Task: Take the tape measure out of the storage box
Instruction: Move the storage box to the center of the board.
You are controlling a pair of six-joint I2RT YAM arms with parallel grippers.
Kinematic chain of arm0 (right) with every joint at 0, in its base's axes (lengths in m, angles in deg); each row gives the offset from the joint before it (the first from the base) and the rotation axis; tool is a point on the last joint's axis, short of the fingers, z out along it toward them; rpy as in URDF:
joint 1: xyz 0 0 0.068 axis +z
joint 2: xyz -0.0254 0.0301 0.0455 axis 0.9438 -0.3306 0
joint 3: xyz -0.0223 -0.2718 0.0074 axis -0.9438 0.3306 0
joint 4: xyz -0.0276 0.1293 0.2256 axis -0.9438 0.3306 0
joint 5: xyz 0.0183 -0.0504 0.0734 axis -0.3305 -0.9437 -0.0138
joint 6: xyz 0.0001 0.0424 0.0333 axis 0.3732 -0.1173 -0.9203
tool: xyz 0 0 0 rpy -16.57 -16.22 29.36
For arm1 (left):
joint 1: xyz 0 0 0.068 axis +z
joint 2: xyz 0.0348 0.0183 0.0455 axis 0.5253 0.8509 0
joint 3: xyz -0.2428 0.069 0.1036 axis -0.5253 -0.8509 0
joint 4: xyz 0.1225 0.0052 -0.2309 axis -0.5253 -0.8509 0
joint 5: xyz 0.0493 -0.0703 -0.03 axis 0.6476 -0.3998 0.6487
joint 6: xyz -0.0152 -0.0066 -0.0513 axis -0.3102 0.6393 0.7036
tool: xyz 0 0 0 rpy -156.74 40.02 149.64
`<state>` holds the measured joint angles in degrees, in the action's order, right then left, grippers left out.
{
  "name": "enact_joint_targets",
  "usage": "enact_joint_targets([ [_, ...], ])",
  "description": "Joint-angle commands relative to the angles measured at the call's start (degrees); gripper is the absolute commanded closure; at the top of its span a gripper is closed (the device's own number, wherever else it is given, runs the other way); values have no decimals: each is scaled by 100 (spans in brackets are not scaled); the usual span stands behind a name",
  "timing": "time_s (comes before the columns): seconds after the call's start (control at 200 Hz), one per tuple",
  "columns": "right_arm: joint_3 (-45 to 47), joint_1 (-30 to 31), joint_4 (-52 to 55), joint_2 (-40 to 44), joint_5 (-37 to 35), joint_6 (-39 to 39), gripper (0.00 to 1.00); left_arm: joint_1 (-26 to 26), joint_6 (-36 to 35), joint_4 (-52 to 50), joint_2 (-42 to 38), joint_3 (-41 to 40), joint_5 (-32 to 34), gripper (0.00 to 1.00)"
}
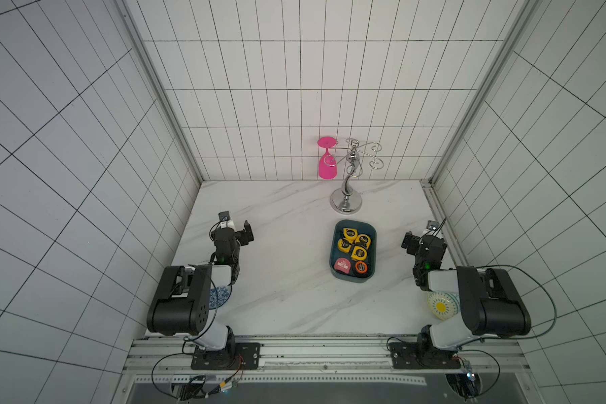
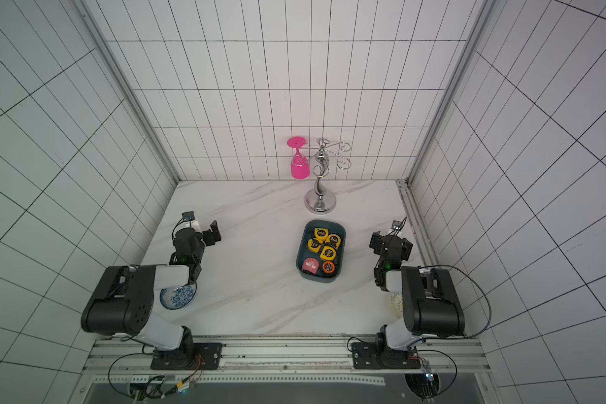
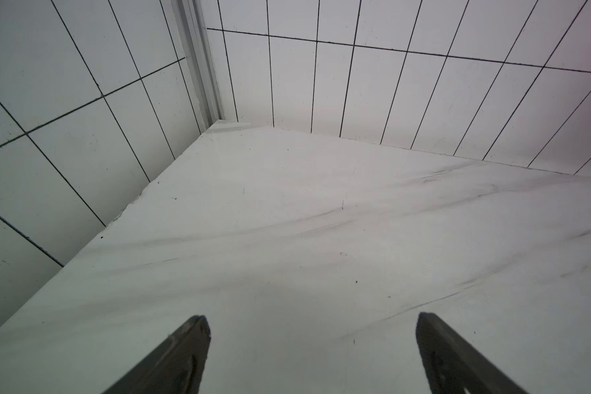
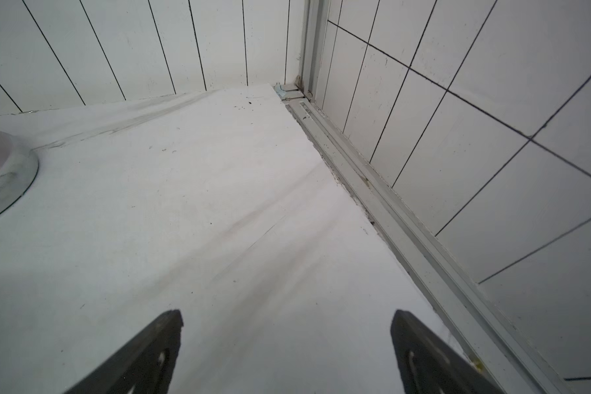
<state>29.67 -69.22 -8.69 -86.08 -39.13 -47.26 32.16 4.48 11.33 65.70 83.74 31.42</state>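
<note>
**While both grippers hang empty, box sits full**

With jaws spread wide and gripping nothing, left gripper [image 3: 313,320] and right gripper [image 4: 287,317] hover over bare marble tabletop [image 1: 277,280]. Storage box [image 1: 350,278] lies between them, nearer the right gripper, well apart from both. Six tape measures [image 1: 359,252] sit inside its rim. Open tabletop separates left gripper from box. Metal rail [image 4: 372,191] runs beside right gripper.
</note>
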Motion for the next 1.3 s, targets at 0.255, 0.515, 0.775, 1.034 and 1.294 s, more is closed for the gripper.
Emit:
enact_joint_targets([
  [0.255, -159, -30, 26, -54, 21, -53, 1, 15, 21, 31, 53, 0, -44, 2],
  [0.515, -717, 21, 1399, 353, -12, 19, 1, -47, -152, -321, -103, 200, -140, 2],
  [0.775, -1707, 128, 3881, 947, -177, -536, 1, -263, -8, -2444, -757, 946, -380, 2],
  [1.034, -2749, 342, 6130, 919, 1094, -1268, 1, -1288, 120, -4194, -1109, 1616, -111, 2],
  [1.294, -2499, 619, 6698, 1138, 3031, -2000, 1, -1541, 1228, -5027, -959, 1991, -1304, 2],
])
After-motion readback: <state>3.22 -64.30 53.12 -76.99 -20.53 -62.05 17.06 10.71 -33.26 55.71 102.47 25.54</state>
